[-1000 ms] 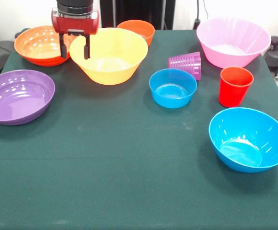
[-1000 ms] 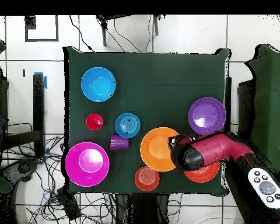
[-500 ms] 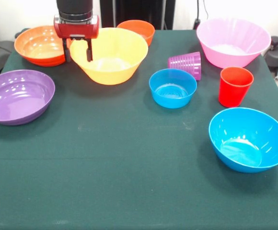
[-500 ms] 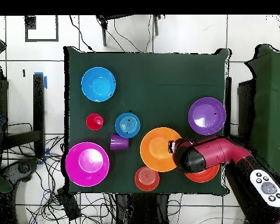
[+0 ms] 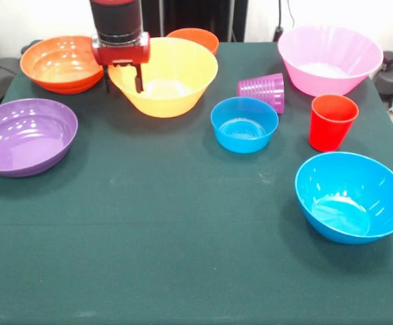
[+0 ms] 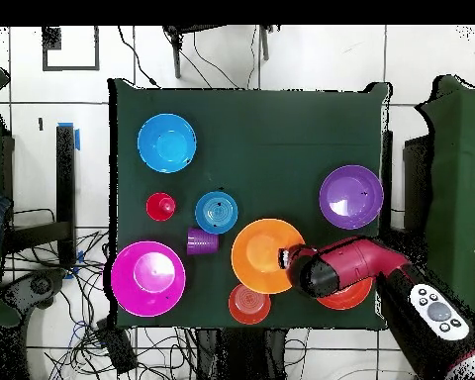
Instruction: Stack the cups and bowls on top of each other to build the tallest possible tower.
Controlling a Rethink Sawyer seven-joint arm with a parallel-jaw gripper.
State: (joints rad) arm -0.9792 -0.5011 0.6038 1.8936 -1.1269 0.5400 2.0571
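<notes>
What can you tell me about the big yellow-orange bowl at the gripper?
The big yellow-orange bowl is glossy plastic, deep, with a flared wall, upright and empty. It stands near the table's back edge, between the shallow red-orange bowl and the small orange bowl. The gripper straddles its rim, jaws apart.

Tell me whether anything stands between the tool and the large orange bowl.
Nothing visible does. The tool is already at the large orange bowl, its fingers straddling the rim on the side nearest the red-orange bowl, one finger outside the wall and one inside. The other bowls and cups sit clear of it.
</notes>
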